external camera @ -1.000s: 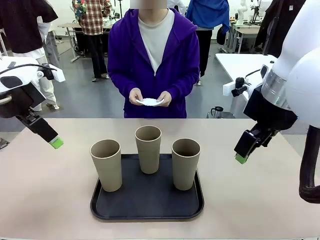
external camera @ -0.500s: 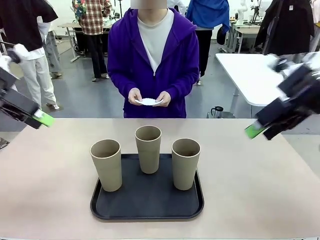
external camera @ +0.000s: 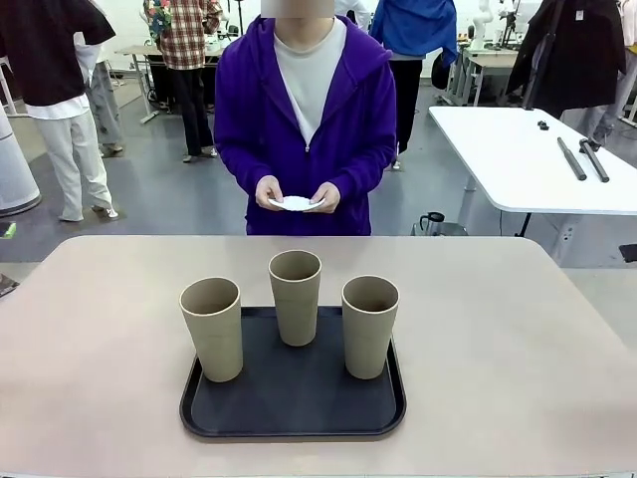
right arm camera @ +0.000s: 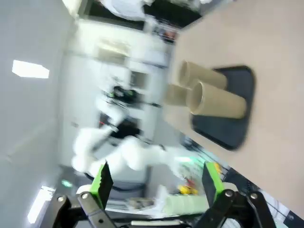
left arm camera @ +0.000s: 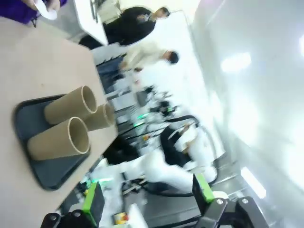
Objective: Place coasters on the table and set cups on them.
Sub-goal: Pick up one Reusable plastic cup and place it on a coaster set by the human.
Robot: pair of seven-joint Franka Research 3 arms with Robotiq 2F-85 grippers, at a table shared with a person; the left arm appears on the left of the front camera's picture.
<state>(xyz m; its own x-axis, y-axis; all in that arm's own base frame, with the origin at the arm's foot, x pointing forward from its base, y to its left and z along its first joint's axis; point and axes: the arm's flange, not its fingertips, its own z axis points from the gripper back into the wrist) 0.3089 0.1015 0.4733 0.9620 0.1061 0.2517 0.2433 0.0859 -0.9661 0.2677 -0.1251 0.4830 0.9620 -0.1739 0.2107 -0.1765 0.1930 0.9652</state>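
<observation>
Three greyish-tan cups point(external camera: 212, 329) point(external camera: 296, 297) point(external camera: 369, 326) stand upright on a black tray point(external camera: 294, 410) at the middle of the beige table point(external camera: 498, 349). At the far side a person holds the white coasters point(external camera: 297, 203) in both hands at waist height. In the left wrist view my left gripper point(left arm camera: 148, 197) is open, well away from the cups point(left arm camera: 59, 140), with nothing between its green pads point(left arm camera: 92, 204). In the right wrist view my right gripper point(right arm camera: 156, 183) is also open and empty, far from the cups point(right arm camera: 218, 102) and tray point(right arm camera: 221, 133).
A white-topped table point(external camera: 518, 159) with black rods point(external camera: 572, 159) stands at the back right. Other people stand farther back. Bare beige table surface lies on both sides of the tray and in front of the person.
Both arms have swung up and outward, from beside the tray to beyond the front view's edges. The cups, tray and the person's hands have stayed put.
</observation>
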